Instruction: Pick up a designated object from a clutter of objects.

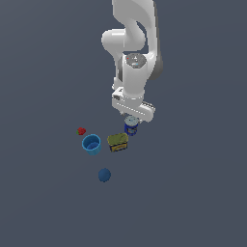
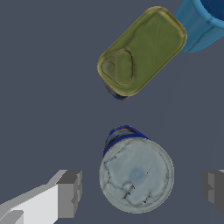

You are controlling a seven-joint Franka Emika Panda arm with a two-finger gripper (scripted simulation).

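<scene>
The designated object, a dark-blue can (image 1: 130, 128) with a pale grey lid (image 2: 136, 175), stands upright in the clutter of objects. My gripper (image 1: 131, 118) hangs directly over it and is open. In the wrist view the gripper (image 2: 142, 191) straddles the can: one grey finger (image 2: 70, 194) on one side, the other finger (image 2: 214, 190) on the opposite side, each with a gap to the lid. Nothing is held.
A flat olive-yellow tin (image 1: 117, 142) (image 2: 142, 51) lies close beside the can. A light-blue cup (image 1: 91, 144) (image 2: 199, 22) stands past the tin. A tiny red berry (image 1: 81, 130) and a dark-blue ball (image 1: 104, 174) sit farther off on the grey floor.
</scene>
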